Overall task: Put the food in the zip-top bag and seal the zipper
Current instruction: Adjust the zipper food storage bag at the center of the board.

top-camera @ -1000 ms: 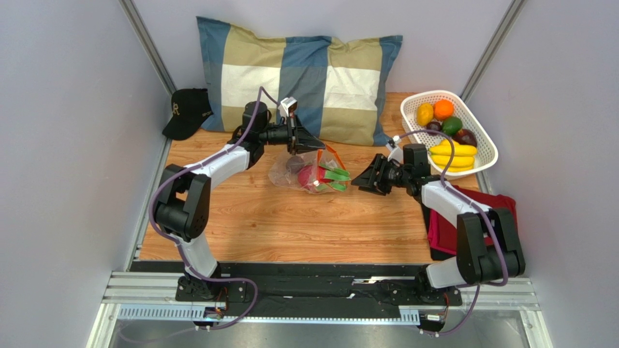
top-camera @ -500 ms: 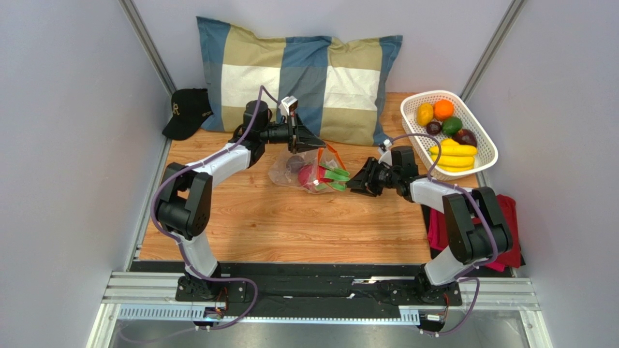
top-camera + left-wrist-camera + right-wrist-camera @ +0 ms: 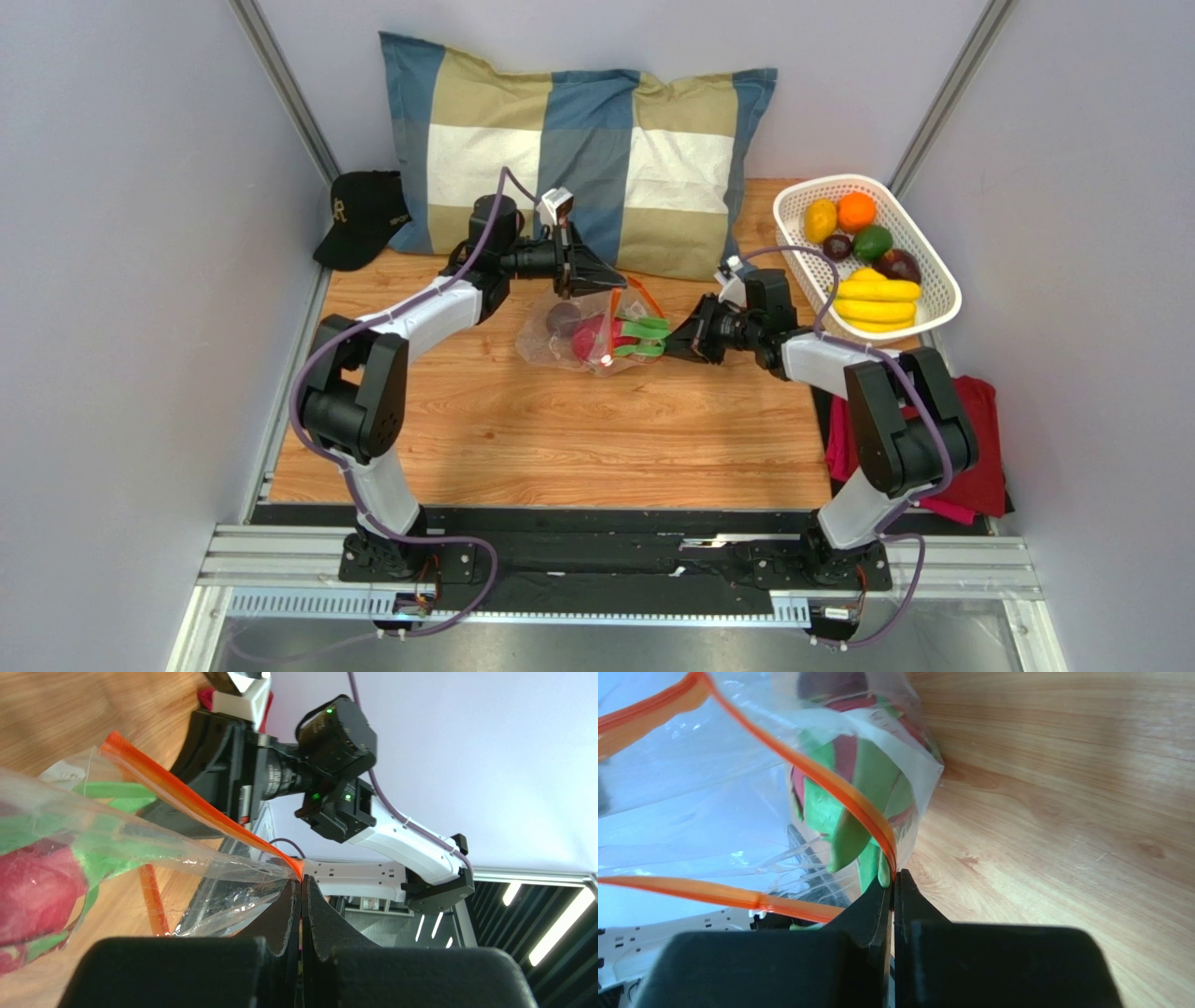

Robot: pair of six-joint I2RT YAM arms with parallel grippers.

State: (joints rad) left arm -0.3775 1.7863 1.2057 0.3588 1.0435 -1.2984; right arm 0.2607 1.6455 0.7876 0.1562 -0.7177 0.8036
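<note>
The zipper [image 3: 203, 808] of the zip-top bag [image 3: 550, 336] is being pinched at one end by the left pincer [image 3: 302, 882], whose jaws are being pressed fully together on the orange-red strip. One lip of the mouth is being gripped partway along by the right pincer [image 3: 892, 878], likewise closed tight on the strip (no gap is showing between its fingers). The bag is being held stretched between the two pincers, its body lying on the wooden surface [image 3: 561, 448]. The mouth is being kept open: two runs of strip are spreading apart just ahead of the right pincer. Just beyond that pincer's tips, a magenta dragon fruit [image 3: 857, 777] with green tips is being held inside the bag, with a dark purple piece [image 3: 567, 317] nearer the left pincer. Behind the right pincer, well apart, bananas [image 3: 877, 301] and an orange [image 3: 856, 210] are being carried in a white basket [image 3: 937, 273].
</note>
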